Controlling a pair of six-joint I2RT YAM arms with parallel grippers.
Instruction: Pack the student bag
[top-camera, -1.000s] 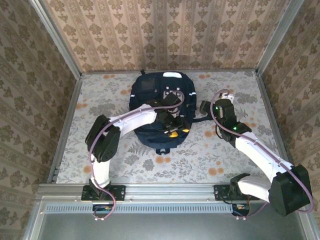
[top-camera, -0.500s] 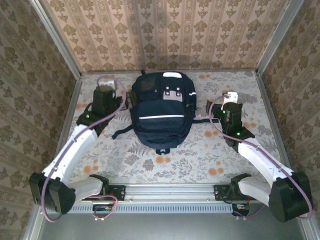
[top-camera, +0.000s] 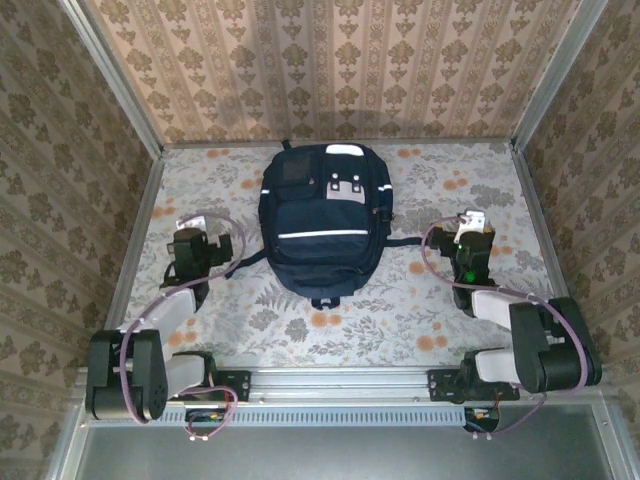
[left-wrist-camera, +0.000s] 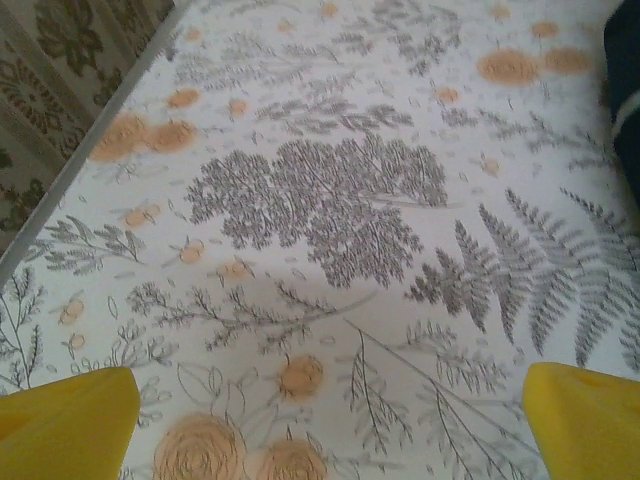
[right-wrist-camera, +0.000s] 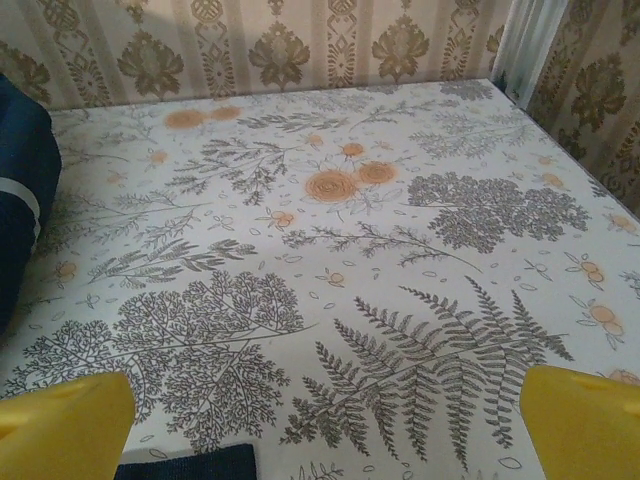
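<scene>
Bag (top-camera: 322, 225): navy, lying front-up mid-bench (top-camera: 400, 310), towards the far wall. Long axis runs near to far, handle end farthest, white stripe crosswise.
Left pincer (top-camera: 188, 230): left of the bag, apart from it, jaws wide, empty. Its wrist view adds yellow fingertips (left-wrist-camera: 70, 420) over floral cloth, with the bag's edge at right.
Right pincer (top-camera: 472, 228): right of the bag, jaws wide, empty. Its wrist view adds a dark strap (right-wrist-camera: 185, 462) low in frame.
Pocket patches (top-camera: 345, 187): white, any writing too small to read.

student bag (top-camera: 320, 245): dark navy woven cloth, matt
desk (top-camera: 400, 315): floral printed covering, smooth, matt
fingers (left-wrist-camera: 65, 425): yellow plastic, smooth
rail (top-camera: 330, 382): bare metal, dull sheen
walls (top-camera: 330, 70): patterned paper, matt
</scene>
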